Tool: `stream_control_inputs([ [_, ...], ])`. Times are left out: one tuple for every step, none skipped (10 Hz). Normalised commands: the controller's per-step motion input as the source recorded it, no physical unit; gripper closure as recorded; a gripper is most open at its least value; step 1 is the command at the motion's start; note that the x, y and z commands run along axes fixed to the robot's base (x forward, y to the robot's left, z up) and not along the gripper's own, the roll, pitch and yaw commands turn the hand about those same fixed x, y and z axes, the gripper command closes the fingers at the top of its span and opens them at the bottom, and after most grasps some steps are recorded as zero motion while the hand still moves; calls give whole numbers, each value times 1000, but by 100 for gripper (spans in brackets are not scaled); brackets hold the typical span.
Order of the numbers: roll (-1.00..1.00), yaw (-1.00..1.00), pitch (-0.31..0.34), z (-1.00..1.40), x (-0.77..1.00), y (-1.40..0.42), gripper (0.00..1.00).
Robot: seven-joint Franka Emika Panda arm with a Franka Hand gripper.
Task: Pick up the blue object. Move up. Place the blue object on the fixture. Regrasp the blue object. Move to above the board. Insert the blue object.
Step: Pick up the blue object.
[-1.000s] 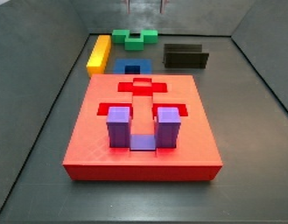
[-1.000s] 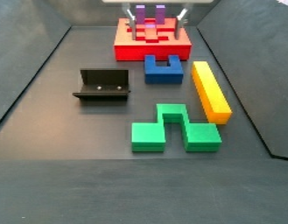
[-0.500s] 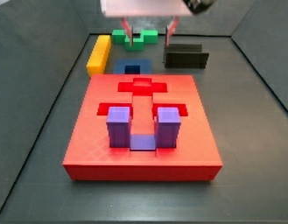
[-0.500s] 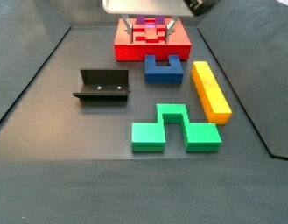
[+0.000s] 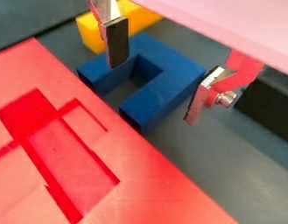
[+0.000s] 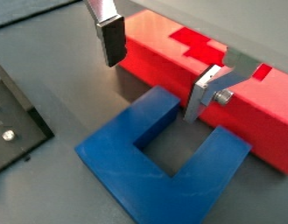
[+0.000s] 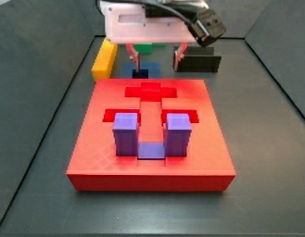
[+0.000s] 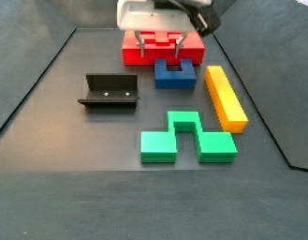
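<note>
Blue object (image 7: 140, 72) partly behind the pincer (image 7: 151, 61).

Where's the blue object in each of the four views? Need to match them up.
Wrist view: blue object centre, between the open gripper fingers, beside the board.
Wrist view: low, under the gripper.
Side view: beyond the board's far edge, partly hidden.
Side view: centre, below the gripper.
Shared landmark: the board.

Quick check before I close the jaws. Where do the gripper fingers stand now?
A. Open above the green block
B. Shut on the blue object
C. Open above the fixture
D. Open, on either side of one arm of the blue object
D: in a wrist view the open gripper has its fingers on either side of one arm of the blue object, not clamping it.
</note>
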Motion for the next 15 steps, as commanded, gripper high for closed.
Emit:
stream_control_inputs([
  [-73, 0, -76, -417, 0, 0, 0],
  [-40, 0, -67, -354, 0, -74, 0],
  [-11, 0, -56, -280, 0, -117, 0],
  [36, 0, -1, -143, 0, -140, 0],
  [107, 0, 0, -140, 0, -180, 0],
  [147, 71, 0, -177, 0, -71, 0],
  [146, 220, 0, -191, 60, 0, 0],
  [130, 206, 0, -146, 14, 0, 0],
  [127, 203, 0, -126, 0, 0, 0],
  [101, 60, 0, -100, 0, -23, 0],
  [87, 34, 0, -54, 0, -11, 0],
  [0, 0, 0, 0, 0, 0, 0],
  [0, 0, 0, 0, 0, 0, 100],
  [0, 0, 0, 0, 0, 0, 100],
  [0, 0, 0, 0, 0, 0, 100],
])
